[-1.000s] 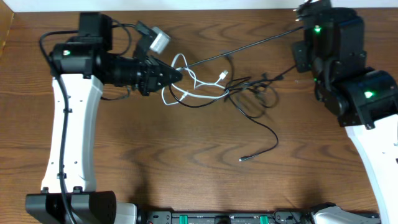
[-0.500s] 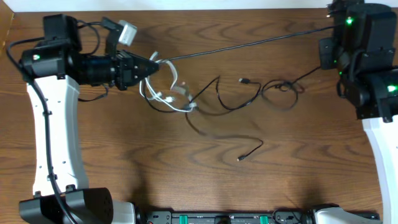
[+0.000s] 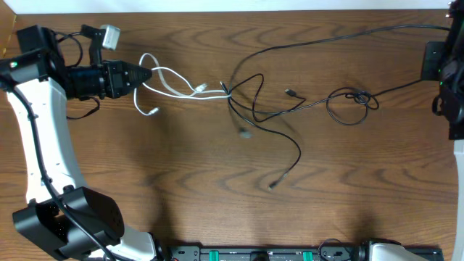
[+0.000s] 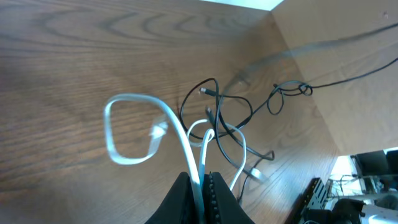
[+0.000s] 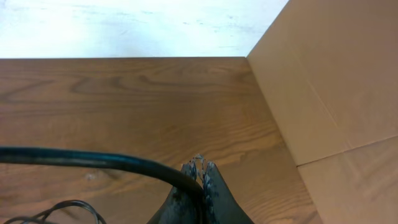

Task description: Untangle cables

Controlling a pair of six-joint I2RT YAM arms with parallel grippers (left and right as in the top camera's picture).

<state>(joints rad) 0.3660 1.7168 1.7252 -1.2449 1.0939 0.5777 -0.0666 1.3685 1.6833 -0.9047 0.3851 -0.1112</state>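
Jaws, both pairs clamped: the left jaws pinch the white cable [image 4: 132, 126] between their tips, and the right jaws pinch the long black cable [image 5: 93, 160] where it enters them. The left arm [image 3: 42, 138] is at the far left of the desk [image 3: 181, 188], its jaws pointing right; the right arm [image 3: 451, 80] is at the far right edge, its jaws out of the overhead view. From the left jaws the white cable runs rightward in loose loops. One plug [image 3: 154, 111] hangs back near the jaws, and its other end reaches the black cluster [image 3: 254, 101] at mid-desk. Whether that end is hooked there or only touching, I cannot tell. Long axis of the white cable: left to right, along the line between the arms. The long black cable arcs from the upper right down into the same cluster, slack, on roughly the same axis. A small knotted loop [image 3: 354, 100] lies right of the cluster, and a free black plug end [image 3: 274, 186] trails toward the near edge. The cluster lies right of the left jaws and is nearer them than the right jaws. Judgement: the crossing at the white cable's right end decides separation, so the pull should go along this axis, outward.
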